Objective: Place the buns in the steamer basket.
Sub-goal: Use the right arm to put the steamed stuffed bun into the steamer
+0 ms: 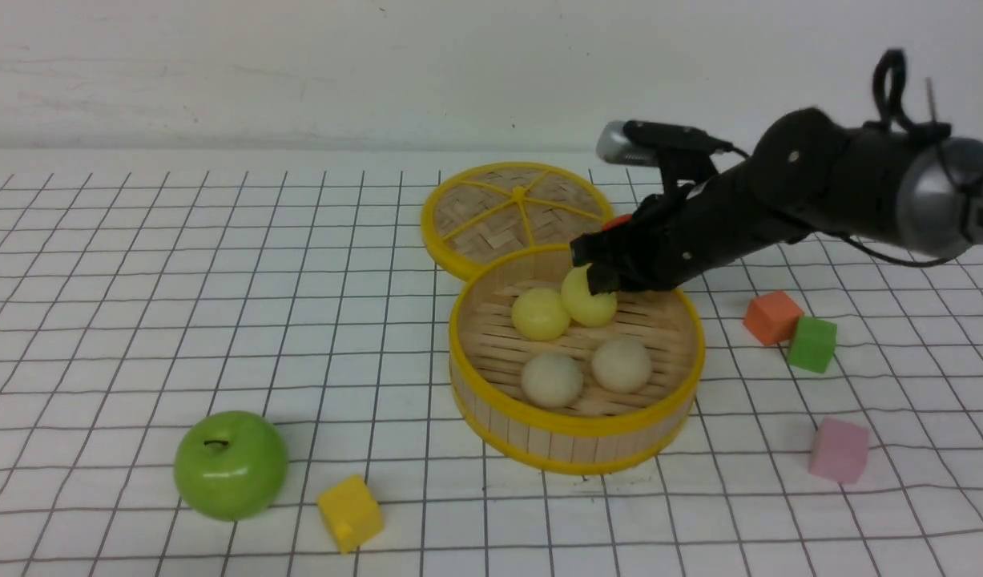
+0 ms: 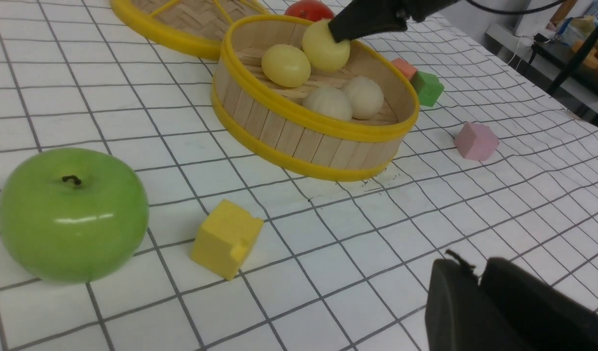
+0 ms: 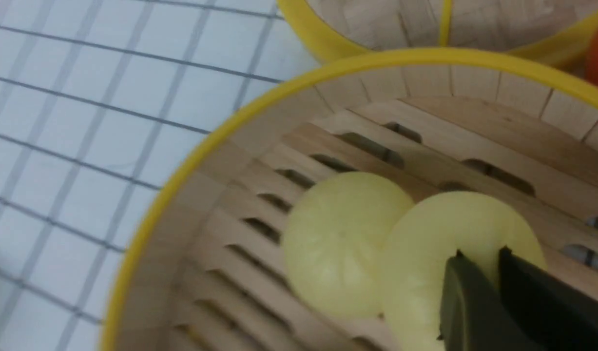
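The steamer basket (image 1: pixel 573 423) stands at the table's middle. Two pale yellow buns (image 1: pixel 540 314) (image 1: pixel 586 307) lie at its back and two beige-white buns (image 1: pixel 552 379) (image 1: pixel 622 364) at its front. My right gripper (image 1: pixel 591 276) reaches down into the basket from the right, onto the top of the rear yellow bun (image 3: pixel 425 253). Its jaws stand a narrow gap apart with that bun showing between the tips (image 3: pixel 479 256); whether they grip it does not show. The left gripper (image 2: pixel 474 267) hovers high over bare table near the front, its fingers together and empty.
The flat woven lid (image 1: pixel 517 210) leans behind the basket, with a red fruit (image 2: pixel 308 7) beside it. A green apple (image 1: pixel 231 465) and a yellow cube (image 1: pixel 350 512) sit front left. Orange (image 1: pixel 772 316), green (image 1: pixel 811 344) and pink (image 1: pixel 839 449) cubes lie to the right.
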You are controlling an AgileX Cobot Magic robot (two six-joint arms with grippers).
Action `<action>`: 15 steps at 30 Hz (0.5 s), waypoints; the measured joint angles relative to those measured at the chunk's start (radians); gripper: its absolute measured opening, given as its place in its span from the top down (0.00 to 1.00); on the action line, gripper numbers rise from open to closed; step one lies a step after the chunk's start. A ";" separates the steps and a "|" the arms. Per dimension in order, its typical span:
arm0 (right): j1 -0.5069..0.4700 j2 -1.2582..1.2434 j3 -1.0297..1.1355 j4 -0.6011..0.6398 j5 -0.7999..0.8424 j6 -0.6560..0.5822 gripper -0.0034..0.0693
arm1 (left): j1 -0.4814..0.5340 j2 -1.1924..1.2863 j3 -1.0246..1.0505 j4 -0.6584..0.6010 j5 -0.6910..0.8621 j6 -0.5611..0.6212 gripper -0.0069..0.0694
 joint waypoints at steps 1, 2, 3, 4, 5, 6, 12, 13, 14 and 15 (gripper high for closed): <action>0.000 0.011 0.000 -0.011 -0.010 0.000 0.77 | 0.000 0.000 0.000 0.000 0.000 0.000 0.81; 0.000 0.011 0.000 -0.013 -0.012 0.000 0.76 | 0.000 0.000 0.000 0.000 0.000 0.000 0.81; 0.000 0.020 0.000 -0.035 -0.024 0.000 0.68 | 0.000 0.000 0.000 0.000 0.000 0.000 0.81; 0.000 0.021 0.000 -0.038 -0.025 0.000 0.67 | 0.000 0.000 0.000 0.000 0.000 0.000 0.81; 0.000 0.019 0.000 -0.056 -0.029 -0.001 0.57 | 0.000 0.000 0.000 0.000 0.000 0.000 0.81; 0.000 0.015 0.000 -0.062 -0.027 -0.001 0.52 | 0.000 0.000 0.000 0.000 0.000 0.000 0.81; 0.000 -0.092 0.000 -0.105 0.089 0.007 0.31 | 0.000 0.000 0.000 0.000 0.000 0.000 0.81; 0.000 -0.129 0.000 -0.127 0.133 0.026 0.31 | 0.000 0.000 0.000 0.000 0.000 0.000 0.81; 0.000 -0.163 0.000 -0.150 0.174 0.056 0.33 | 0.000 0.000 0.000 0.000 0.000 0.000 0.80; 0.000 -0.208 0.001 -0.178 0.233 0.086 0.35 | 0.000 0.000 0.000 0.000 0.000 0.000 0.80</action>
